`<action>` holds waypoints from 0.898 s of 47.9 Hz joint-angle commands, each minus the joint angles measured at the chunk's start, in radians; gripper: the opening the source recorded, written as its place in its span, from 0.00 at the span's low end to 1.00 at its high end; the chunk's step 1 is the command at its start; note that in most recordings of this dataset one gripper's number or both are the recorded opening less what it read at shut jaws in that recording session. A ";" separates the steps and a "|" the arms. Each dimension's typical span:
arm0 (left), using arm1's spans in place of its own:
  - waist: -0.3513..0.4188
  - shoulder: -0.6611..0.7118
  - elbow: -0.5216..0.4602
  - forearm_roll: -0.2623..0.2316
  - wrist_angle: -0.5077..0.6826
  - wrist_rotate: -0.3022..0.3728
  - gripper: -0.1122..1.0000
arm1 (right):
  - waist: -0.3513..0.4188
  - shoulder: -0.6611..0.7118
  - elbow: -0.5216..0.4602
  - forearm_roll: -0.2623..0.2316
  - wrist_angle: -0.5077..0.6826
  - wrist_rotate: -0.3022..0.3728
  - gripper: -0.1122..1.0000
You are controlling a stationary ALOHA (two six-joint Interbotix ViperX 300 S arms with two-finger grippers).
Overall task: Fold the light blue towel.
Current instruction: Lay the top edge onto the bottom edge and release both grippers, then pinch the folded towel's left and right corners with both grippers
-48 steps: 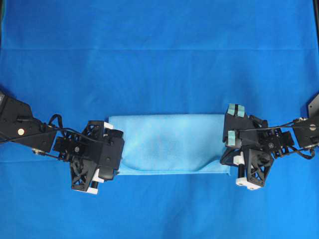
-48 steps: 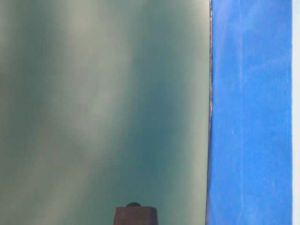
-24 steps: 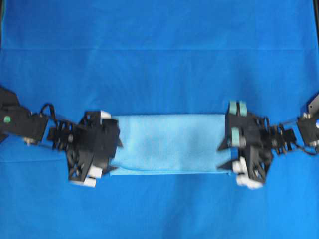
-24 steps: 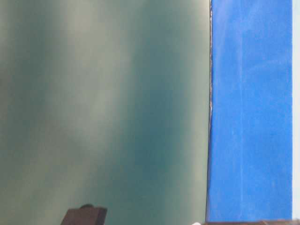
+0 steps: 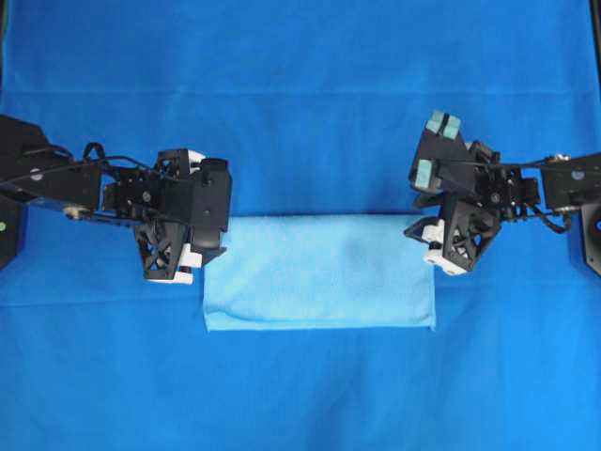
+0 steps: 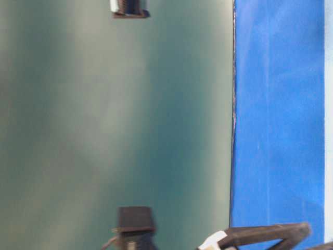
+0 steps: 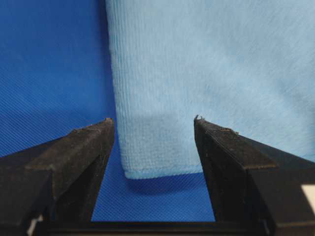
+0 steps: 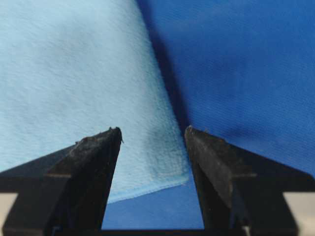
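The pale sky-blue soft cloth towel (image 5: 319,272) lies folded once; both empty grippers, left (image 7: 153,129) and right (image 8: 153,135), gape above its far corners, with further folding likely left.

robot lab: blue-sheeted table (image 5: 300,56)

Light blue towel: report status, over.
Left gripper open, right gripper open, both empty. Light blue towel flat, folded rectangle on blue sheet. Nothing obstructing.
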 commanded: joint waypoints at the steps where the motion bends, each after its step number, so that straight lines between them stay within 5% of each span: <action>1: 0.008 0.009 -0.008 0.002 -0.031 0.006 0.67 | -0.006 0.012 -0.011 -0.003 -0.012 -0.002 0.63; 20: 0.060 0.048 0.032 0.002 -0.057 0.012 0.65 | -0.061 0.086 0.035 -0.005 -0.094 -0.002 0.62; 26: 0.055 0.048 0.043 0.002 -0.055 0.011 0.51 | -0.061 0.087 0.046 -0.005 -0.106 -0.002 0.61; 30: 0.049 0.048 0.041 0.002 -0.055 0.011 0.36 | -0.061 0.087 0.048 -0.005 -0.104 -0.003 0.52; 37: 0.035 0.049 0.037 0.002 -0.046 0.011 0.12 | -0.052 0.086 0.046 -0.005 -0.106 -0.003 0.15; 43: 0.034 0.049 0.032 0.002 -0.032 0.008 0.12 | -0.041 0.086 0.043 -0.003 -0.104 -0.003 0.12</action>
